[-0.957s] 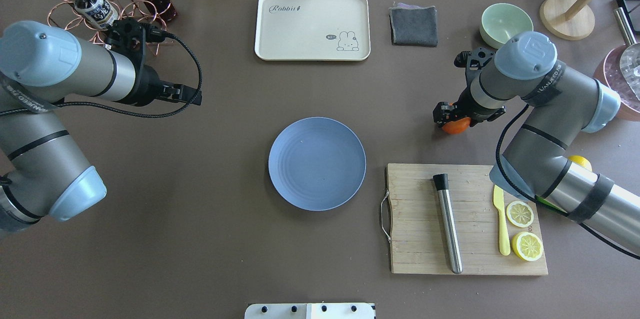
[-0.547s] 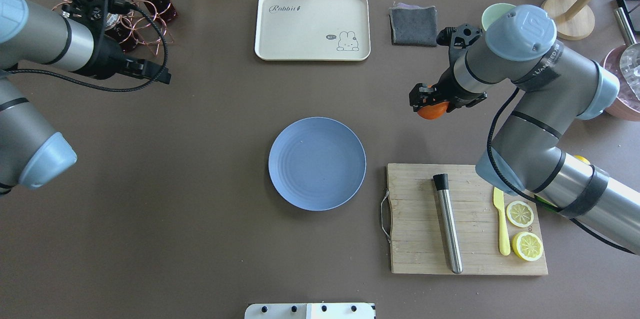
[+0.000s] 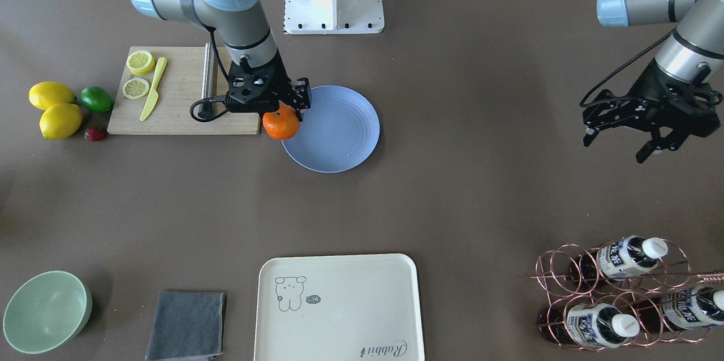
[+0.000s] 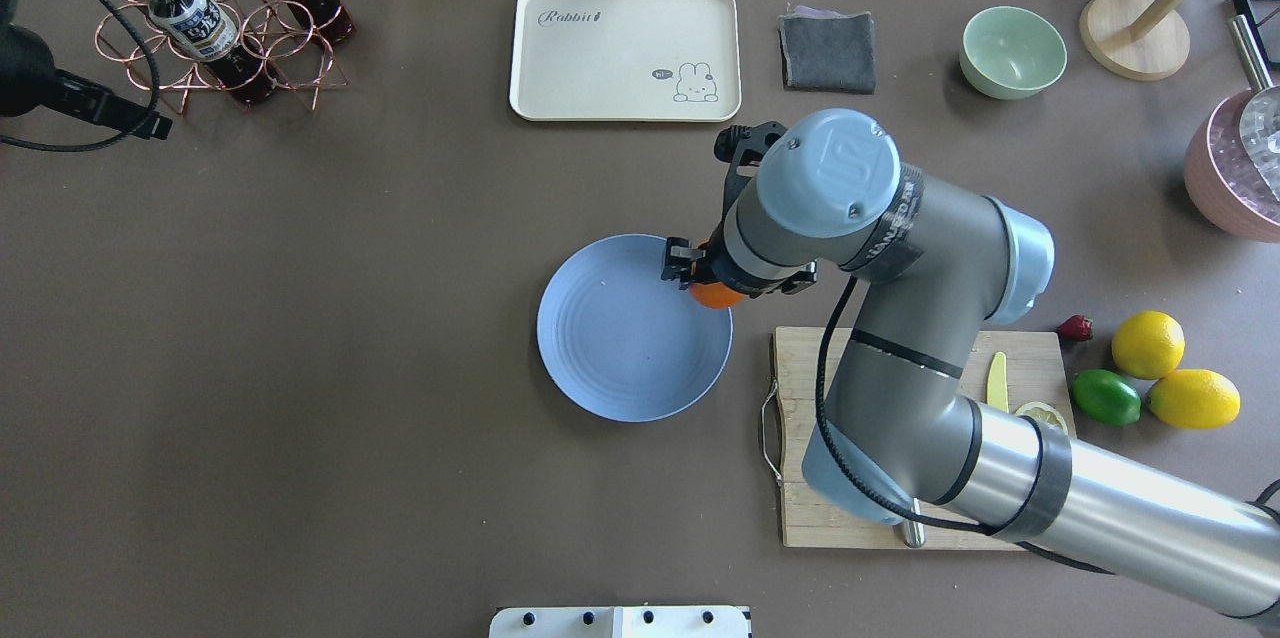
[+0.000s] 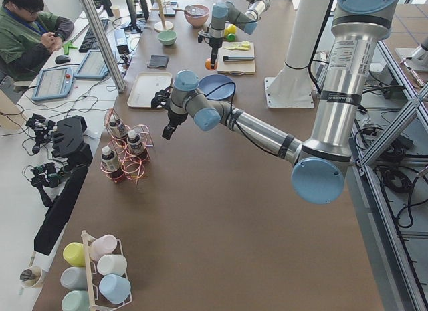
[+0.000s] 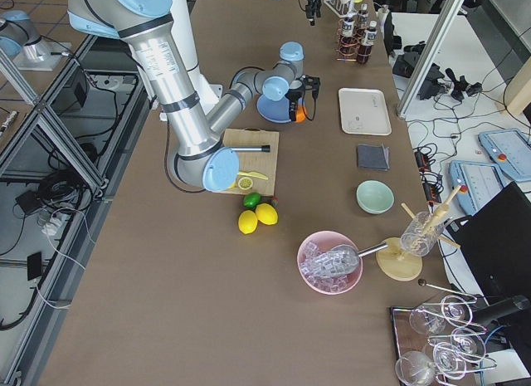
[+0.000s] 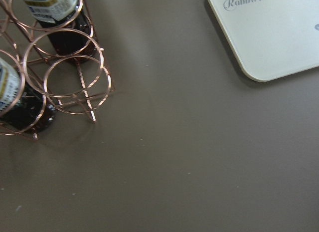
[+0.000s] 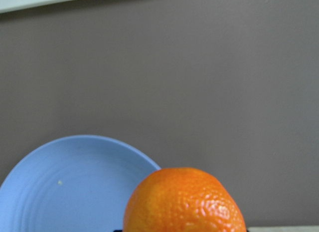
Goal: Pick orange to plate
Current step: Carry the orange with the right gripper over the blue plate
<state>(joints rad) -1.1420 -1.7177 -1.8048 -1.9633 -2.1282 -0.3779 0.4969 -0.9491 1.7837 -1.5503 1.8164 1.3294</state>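
- Moved since half a second ago: right pincer (image 3: 283,112) with the orange (image 3: 281,125), from open table near the grey cloth (image 3: 186,324) across to the plate (image 3: 339,134); left arm, drawn back toward the table's left edge.
- Right pincer — fingers pointing down, pinching the orange by its sides.
- Orange — hanging at the plate's rim, on the side facing the cutting board (image 3: 175,117); whether it touches the rim cannot be told.
- Plate — mid-table, pale blue, ringed.
- Cutting board — just beside the plate, toward the robot-side edge; carries a yellow knife (image 3: 151,92), lemon slices (image 3: 136,88) and a steel rod (image 3: 206,81).
- Two lemons (image 3: 56,120), lime (image 3: 96,99), strawberry (image 3: 95,134) — clustered beyond the board, near the table's right edge.
- Left pincer (image 3: 619,140) — fingers spread, above the table near its left edge.
- Bottle rack (image 3: 616,287) — far left corner.
- Cream tray (image 3: 339,304), grey cloth, mint bowl (image 3: 45,311) — in a row along the far edge, bowl nearest the right corner.
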